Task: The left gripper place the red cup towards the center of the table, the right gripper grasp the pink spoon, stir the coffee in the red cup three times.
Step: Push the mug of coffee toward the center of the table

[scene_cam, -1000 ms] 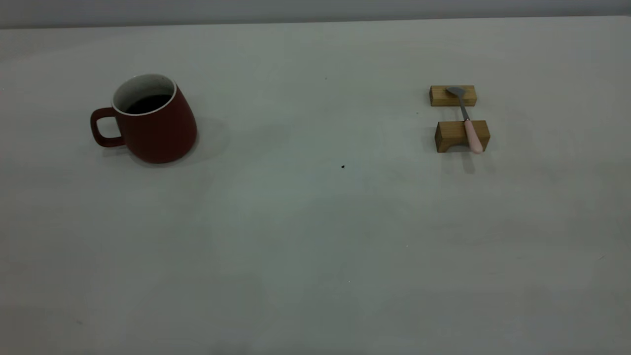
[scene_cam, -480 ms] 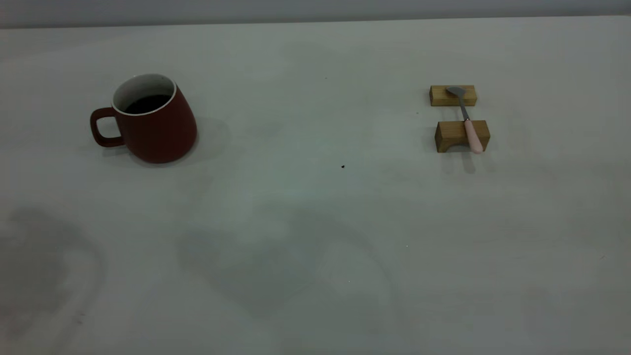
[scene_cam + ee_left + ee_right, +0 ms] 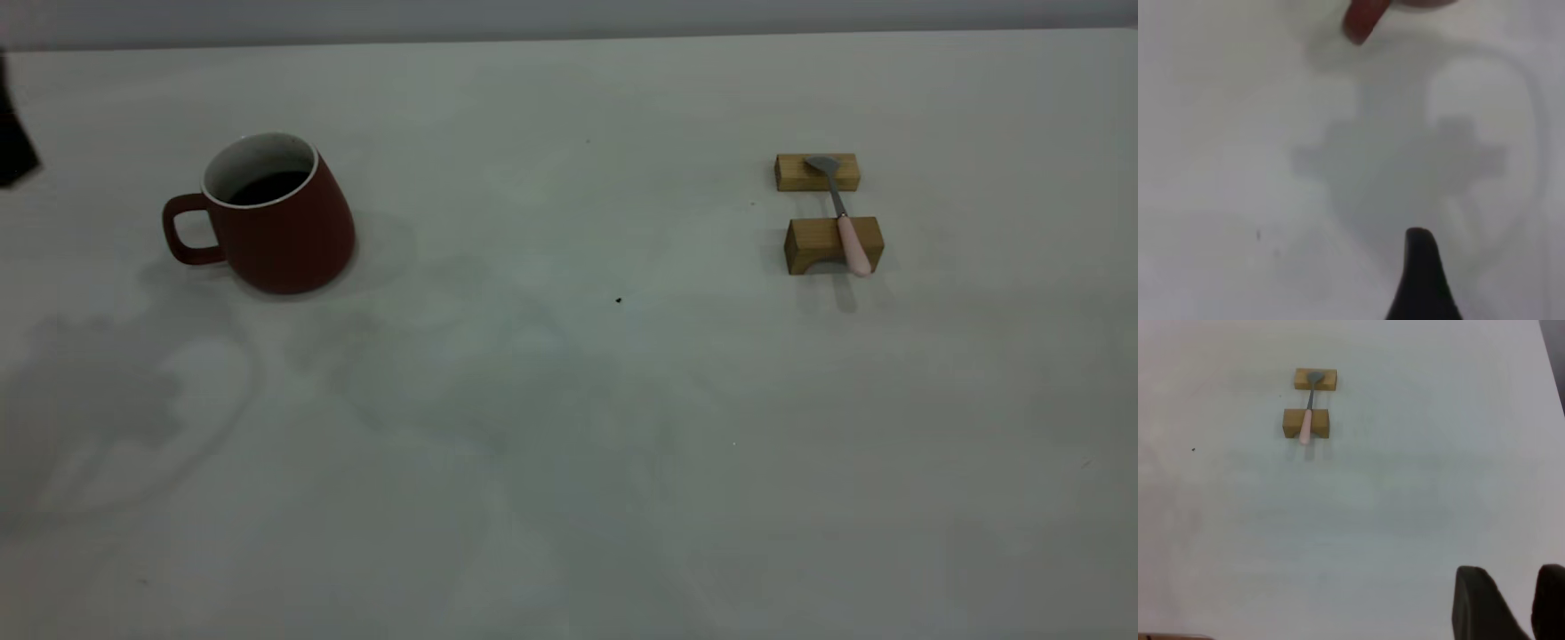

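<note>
The red cup [image 3: 276,222] stands upright at the table's [image 3: 569,400] left, handle pointing left, with dark coffee [image 3: 267,187] inside. A black part of the left arm [image 3: 13,133] shows at the far left edge, left of the cup and apart from it. In the left wrist view my left gripper [image 3: 1501,250] shows one black finger [image 3: 1421,273] over bare table, the other out of frame, and a red bit of the cup [image 3: 1365,20] lies ahead. The pink spoon [image 3: 845,222] rests across two blocks at the right. My right gripper [image 3: 1513,577] hangs far from it, fingers slightly apart and empty.
Two tan wooden blocks [image 3: 816,172] [image 3: 813,244] carry the spoon, bowl on the far one, handle on the near one. A small dark speck [image 3: 619,300] lies mid-table. Arm shadows [image 3: 116,400] spread over the near left of the table.
A black part of the left arm has come in at the left edge, and arm shadows have spread over the near left of the table. Cup and spoon have not moved.
</note>
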Motion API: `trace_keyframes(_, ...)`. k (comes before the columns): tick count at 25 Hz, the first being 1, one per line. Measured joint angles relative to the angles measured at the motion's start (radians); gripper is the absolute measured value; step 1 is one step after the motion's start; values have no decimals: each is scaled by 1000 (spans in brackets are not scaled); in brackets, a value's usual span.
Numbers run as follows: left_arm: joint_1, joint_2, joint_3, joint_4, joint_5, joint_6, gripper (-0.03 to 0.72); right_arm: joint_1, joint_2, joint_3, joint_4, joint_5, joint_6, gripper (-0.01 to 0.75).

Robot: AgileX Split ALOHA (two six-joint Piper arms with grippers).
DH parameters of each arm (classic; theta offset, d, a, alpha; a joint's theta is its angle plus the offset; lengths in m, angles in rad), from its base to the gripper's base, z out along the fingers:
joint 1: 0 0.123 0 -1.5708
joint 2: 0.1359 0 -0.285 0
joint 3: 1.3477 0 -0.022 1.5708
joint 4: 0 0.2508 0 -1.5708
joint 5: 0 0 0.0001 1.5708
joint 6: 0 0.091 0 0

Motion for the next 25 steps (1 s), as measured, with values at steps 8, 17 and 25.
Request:
trace_keyframes(8,-90,245,-186,157,-1,31,606,0,0,0,0,0,0,238)
trace_keyframes(17,-99,414,-332,271,9,31,594,0,0,0,0,0,0,238)
trace_keyframes(25,-99,493,-351,326,-62,36,595,0,0,0,0,0,0,238)
